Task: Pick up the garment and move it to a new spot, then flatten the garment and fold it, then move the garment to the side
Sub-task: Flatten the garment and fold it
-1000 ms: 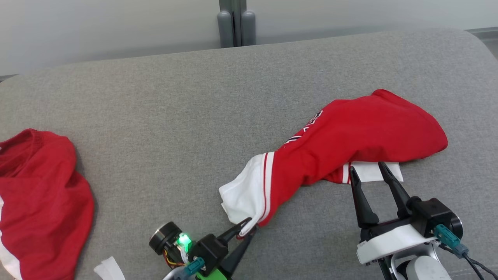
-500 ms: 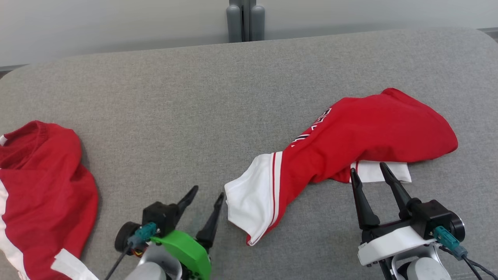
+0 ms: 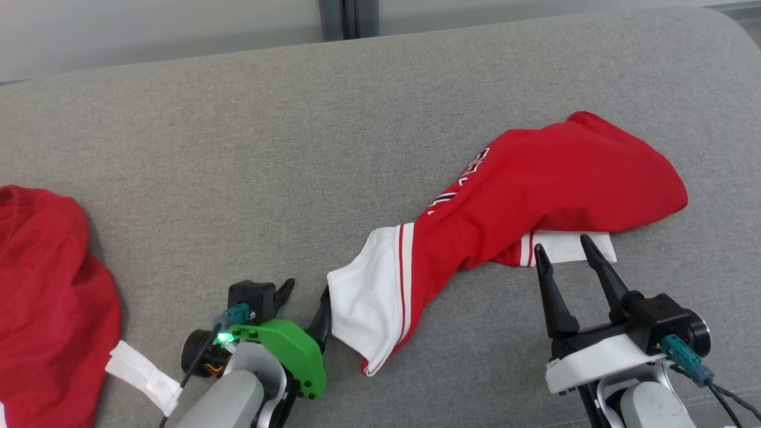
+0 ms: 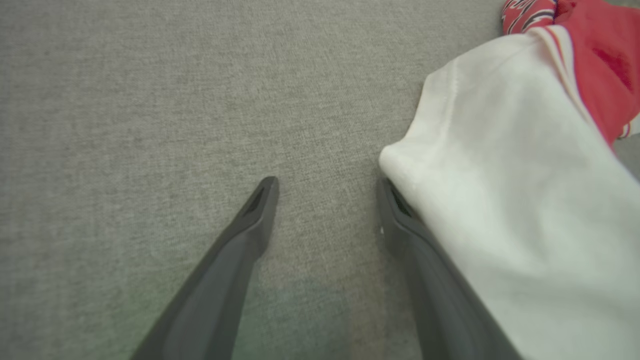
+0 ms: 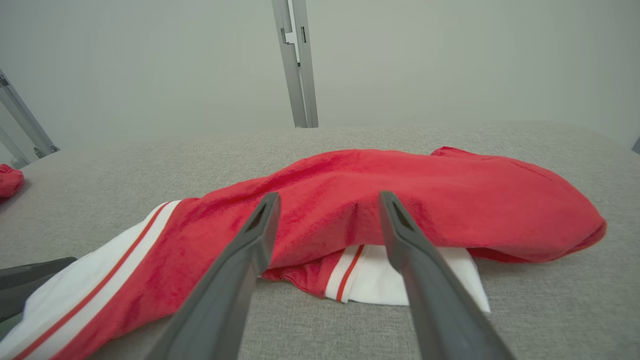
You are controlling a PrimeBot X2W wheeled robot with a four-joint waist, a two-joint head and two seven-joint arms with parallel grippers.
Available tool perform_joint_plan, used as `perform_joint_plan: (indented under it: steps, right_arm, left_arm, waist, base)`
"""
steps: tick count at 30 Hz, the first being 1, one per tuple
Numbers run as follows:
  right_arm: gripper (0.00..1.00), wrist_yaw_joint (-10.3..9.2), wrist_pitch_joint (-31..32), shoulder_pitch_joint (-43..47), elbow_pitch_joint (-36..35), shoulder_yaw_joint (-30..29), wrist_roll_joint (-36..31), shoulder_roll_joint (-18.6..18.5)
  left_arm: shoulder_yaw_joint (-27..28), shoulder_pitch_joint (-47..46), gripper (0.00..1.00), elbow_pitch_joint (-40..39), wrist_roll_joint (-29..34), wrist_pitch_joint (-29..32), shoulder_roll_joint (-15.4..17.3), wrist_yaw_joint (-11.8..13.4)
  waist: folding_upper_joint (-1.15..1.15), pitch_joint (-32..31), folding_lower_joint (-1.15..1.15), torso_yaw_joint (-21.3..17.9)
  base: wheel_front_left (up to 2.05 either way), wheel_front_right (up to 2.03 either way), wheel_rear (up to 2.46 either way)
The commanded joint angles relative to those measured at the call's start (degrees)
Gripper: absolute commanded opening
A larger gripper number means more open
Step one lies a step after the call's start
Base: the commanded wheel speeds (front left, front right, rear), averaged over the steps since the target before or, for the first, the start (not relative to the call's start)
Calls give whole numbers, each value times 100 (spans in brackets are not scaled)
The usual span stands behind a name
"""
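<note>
Two grippers, both spread wide, nothing pinched in either. Left gripper (image 3: 307, 291) low over the grey cushion (image 3: 238, 148), one finger right up against the white end of the red garment (image 3: 535, 190), cloth beside the jaws and not between them. Right gripper (image 3: 562, 245) aimed at the other white-trimmed edge, fingertips just reaching it, no clamp. Garment lying crumpled across the cushion's right half. Second red garment (image 3: 41, 285) way off left.

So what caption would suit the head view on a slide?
Red-and-white garment lies crumpled on grey cushion; open left gripper beside one white end, open right gripper at the other.
</note>
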Motion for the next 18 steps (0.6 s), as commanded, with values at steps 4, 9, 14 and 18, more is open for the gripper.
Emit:
perform_joint_plan:
  steps: [4, 9, 14, 18]
  right_arm:
    - [100, 1, -13, -3, -9, -16, -36, -18]
    - [100, 1, -13, 53, -14, -45, -49, -15]
    - [100, 1, -13, 34, -18, -48, -59, -17]
    - [100, 1, -13, 43, -18, -40, -58, -21]
  left_arm:
    - [108, -18, 100, 66, 18, -362, -99, 161]
    - [10, 162, 100, -264, 11, -441, -189, 119]
    - [-126, 325, 100, -697, 17, -392, -193, 76]
    - [-271, 403, 100, -965, 64, -295, -111, 25]
  waist:
    - [0, 49, 0, -66]
    - [0, 27, 0, -41]
    - [0, 25, 0, 2]
    - [0, 28, 0, 32]
  base:
    - [0, 0, 0]
    - [0, 0, 0]
    - [0, 0, 0]
    - [0, 0, 0]
